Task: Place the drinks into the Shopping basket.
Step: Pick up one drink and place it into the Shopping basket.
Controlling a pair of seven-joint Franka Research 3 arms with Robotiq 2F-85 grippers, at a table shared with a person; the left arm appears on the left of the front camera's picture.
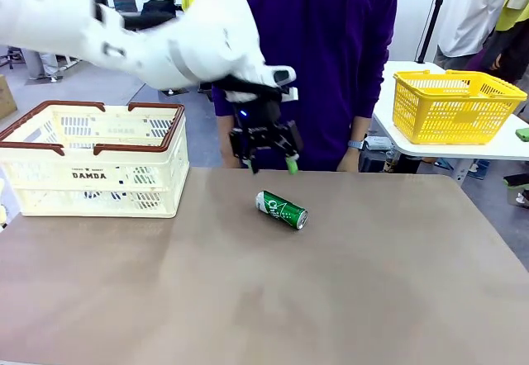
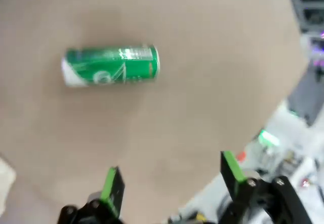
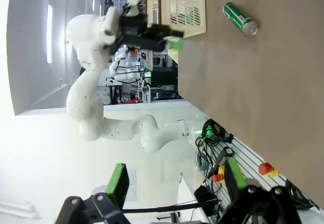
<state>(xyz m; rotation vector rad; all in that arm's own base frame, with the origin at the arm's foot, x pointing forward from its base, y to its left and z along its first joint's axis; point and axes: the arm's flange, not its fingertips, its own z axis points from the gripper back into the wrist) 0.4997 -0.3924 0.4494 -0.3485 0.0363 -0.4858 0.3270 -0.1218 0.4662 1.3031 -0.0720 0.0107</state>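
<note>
- Can (image 1: 282,210): a single green drink can with white markings is seen lying on its side on the brown table (image 1: 372,282), near the middle and toward the far edge, its silver top turned toward the robot's right and slightly toward the camera.
- Shopping basket (image 1: 95,163): the cream-white slotted crate with the dark brown rim is set on the table at the robot's left, well apart from the can; nothing can be made out inside it.
- Left gripper (image 1: 269,163): it is held in the air above the far part of the table, just behind the can and apart from it, with the jaws spread wide and nothing between them. In the left wrist view the can (image 2: 111,66) is seen ahead of the green pads (image 2: 231,167), untouched.
- Right gripper (image 3: 174,179): its jaws are spread wide and empty, held well away from the table; the can (image 3: 241,19) and the basket (image 3: 188,6) are seen far off.
- A person in a purple top (image 1: 322,51) is stood at the far side.
- A yellow mesh basket (image 1: 453,105) is placed on a separate white table at the right.
</note>
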